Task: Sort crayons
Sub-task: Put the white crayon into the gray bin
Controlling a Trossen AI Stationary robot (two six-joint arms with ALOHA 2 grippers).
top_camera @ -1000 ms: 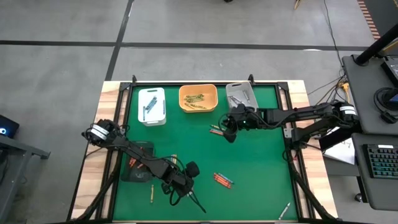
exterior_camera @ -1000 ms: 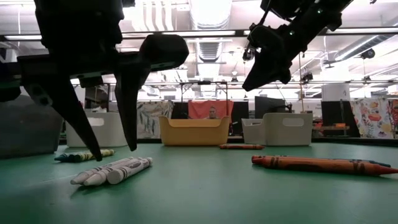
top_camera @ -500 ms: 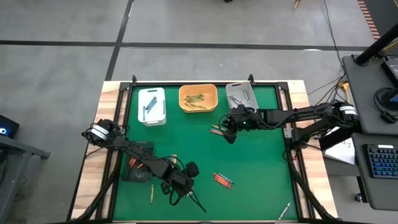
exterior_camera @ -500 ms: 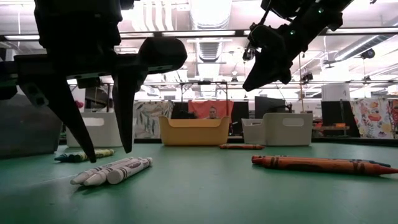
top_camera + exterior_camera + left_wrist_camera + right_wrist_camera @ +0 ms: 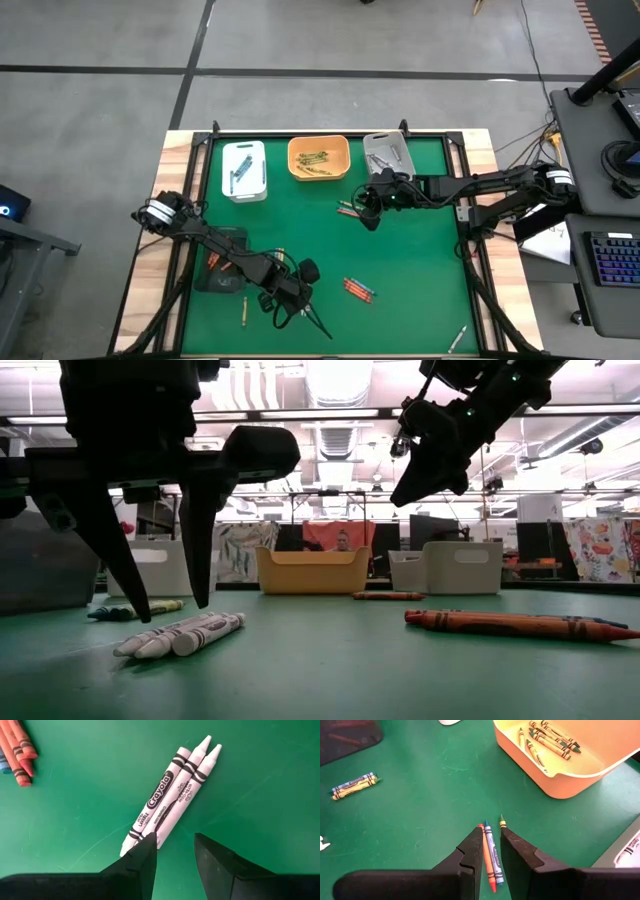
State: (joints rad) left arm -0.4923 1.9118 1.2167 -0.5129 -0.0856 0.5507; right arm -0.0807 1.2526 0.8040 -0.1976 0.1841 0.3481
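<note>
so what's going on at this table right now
A two-armed robot is sorting crayons on a green table. The left gripper, fingers open, hovers over three white crayons lying side by side. The right gripper, also open, hangs above an orange, a blue and a green crayon near the orange plastic tray, which already holds yellow-olive crayons.

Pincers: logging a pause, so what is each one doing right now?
Left pincer: open, empty, above three white crayons.
Right pincer: open, empty, above an orange, blue and green crayon group.
</note>
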